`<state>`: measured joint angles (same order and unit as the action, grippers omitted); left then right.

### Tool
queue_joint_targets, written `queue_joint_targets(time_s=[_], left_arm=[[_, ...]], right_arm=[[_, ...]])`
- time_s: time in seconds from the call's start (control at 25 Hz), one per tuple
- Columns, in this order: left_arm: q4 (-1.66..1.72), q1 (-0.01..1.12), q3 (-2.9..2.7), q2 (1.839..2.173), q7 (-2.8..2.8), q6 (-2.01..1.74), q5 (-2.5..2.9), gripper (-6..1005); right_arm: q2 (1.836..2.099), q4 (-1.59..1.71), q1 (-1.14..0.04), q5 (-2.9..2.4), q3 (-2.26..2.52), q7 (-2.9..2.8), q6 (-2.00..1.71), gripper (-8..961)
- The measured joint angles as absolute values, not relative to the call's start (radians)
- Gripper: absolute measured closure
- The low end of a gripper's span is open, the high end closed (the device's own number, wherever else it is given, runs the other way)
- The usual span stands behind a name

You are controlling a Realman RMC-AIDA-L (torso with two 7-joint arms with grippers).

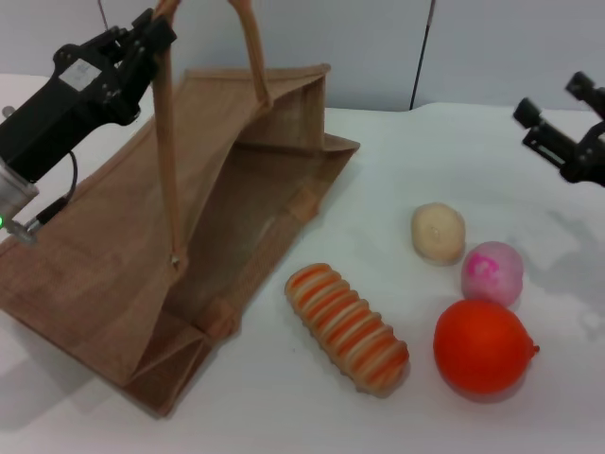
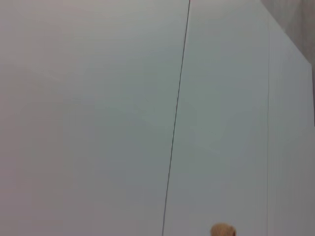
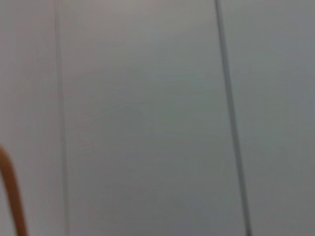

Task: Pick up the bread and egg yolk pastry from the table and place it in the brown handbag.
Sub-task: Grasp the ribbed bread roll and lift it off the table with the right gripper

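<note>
I am watching my left gripper (image 1: pixel 156 28) holding one handle of the brown handbag (image 1: pixel 142 274) up at the far left, fingers clenched on the strap, so the bag's mouth is gaping toward the right. My right gripper (image 1: pixel 558 118) is hovering at the far right, fingers released and parted. The bread (image 1: pixel 347 327) is lying near, just right of the bag. The egg yolk pastry (image 1: pixel 438 232) is sitting farther back, touching a pink ball (image 1: pixel 492 272), beside an orange fruit (image 1: pixel 482 347).

Orange-and-cream striped bread (image 1: pixel 347 328), cream pastry (image 1: pixel 438 232), tan-brown handbag (image 1: pixel 142 274)
</note>
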<state>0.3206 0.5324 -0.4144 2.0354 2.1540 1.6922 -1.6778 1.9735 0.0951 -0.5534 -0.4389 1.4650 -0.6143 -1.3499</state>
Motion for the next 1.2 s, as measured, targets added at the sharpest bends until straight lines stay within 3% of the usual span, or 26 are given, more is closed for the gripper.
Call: queue_joint_targets(time_s=[0.84,1.2], left_arm=[[0.322,0.519,-0.405,2.032,2.157,1.723,-1.705,885],[0.323,0.520,-0.403,2.030,2.157,1.724,-1.708,885]], right_arm=[[1.965,0.158,-0.702,-1.080,1.465,-0.843,-1.313,74],[2.022,0.419,-0.703,-1.438,1.468,-1.220,-1.095,74]])
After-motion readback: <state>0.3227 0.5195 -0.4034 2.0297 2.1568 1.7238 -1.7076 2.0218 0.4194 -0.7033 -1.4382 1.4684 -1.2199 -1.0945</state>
